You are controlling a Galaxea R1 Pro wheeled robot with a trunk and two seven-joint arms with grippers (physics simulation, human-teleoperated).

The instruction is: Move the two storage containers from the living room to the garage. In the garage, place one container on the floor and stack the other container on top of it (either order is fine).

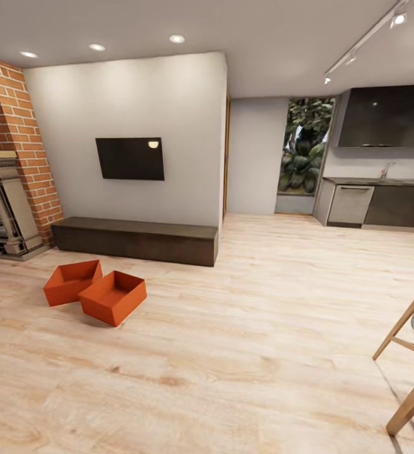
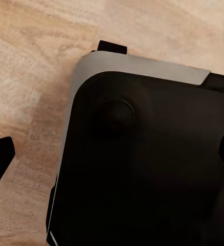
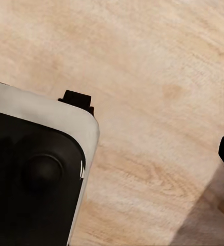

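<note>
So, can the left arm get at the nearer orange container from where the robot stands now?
Probably not: the nearer container sits well ahead across open floor, and the left gripper hangs over the robot's own base.

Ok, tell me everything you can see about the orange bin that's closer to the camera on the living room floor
The nearer bin is an orange-red rectangular box, open on top, with thin plain walls and nothing visible inside. It sits upright on the light wood floor, turned at an angle so one corner points toward the camera. Its back corner meets or nearly meets the second bin, which sits behind it toward the fireplace; I cannot tell if they touch. A long dark low cabinet stands beyond them, apart from both.
</note>
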